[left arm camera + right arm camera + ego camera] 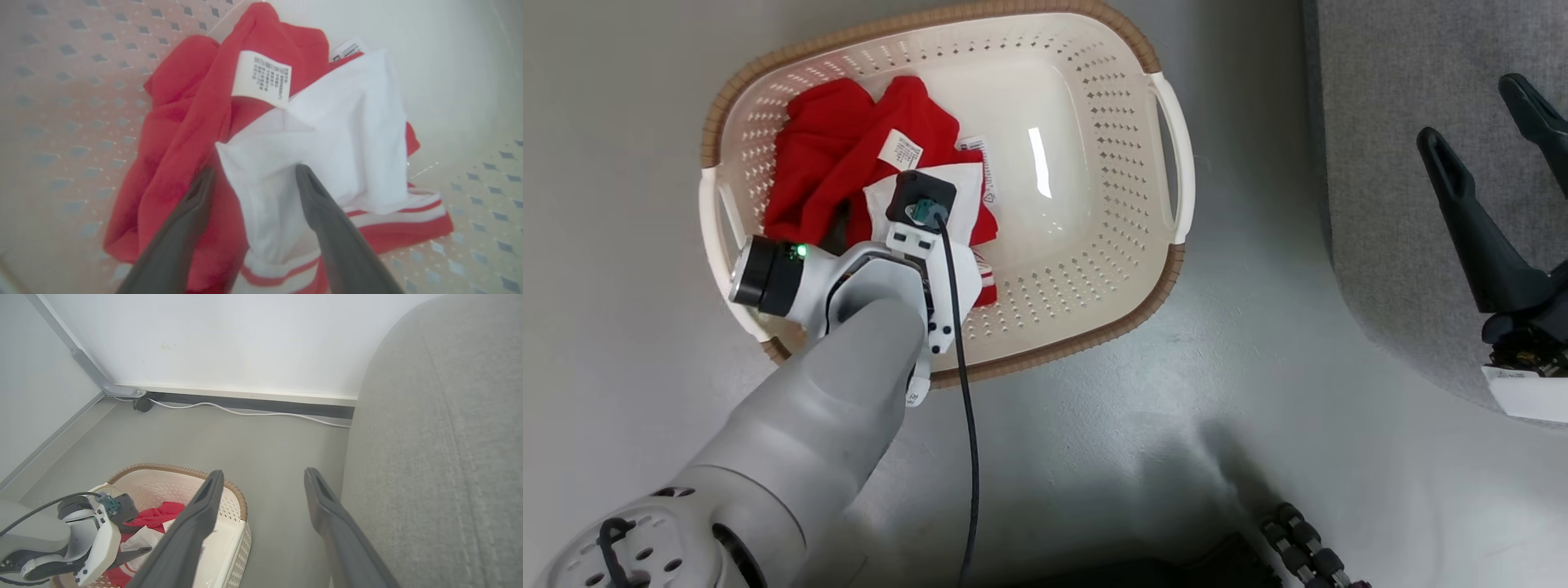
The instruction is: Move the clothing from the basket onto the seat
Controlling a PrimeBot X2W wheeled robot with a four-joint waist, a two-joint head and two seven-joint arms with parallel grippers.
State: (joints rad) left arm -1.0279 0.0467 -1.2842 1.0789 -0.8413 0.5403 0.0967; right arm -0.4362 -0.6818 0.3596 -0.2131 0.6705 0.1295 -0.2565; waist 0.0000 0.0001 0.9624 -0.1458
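Observation:
The clothing (833, 155) is a crumpled red heap with a white panel and white labels, lying in the left half of the basket (1119, 163). My left arm reaches down into the basket, and its wrist covers the fingers in the head view. In the left wrist view my left gripper (254, 171) is open, its fingertips (304, 175) straddling a fold of the clothing's white panel (339, 134). My right gripper (1482, 122) stands open and empty over the grey seat (1405, 82). The right wrist view shows my right gripper (263, 473) beside the seat (441, 457), with the basket (241, 502) below.
The basket stands on grey floor (1258, 367) left of the seat's rounded edge. A black cable (964, 408) runs along my left arm. A white cable (245, 412) lies by the wall's baseboard. The basket's right half (1029, 147) holds nothing.

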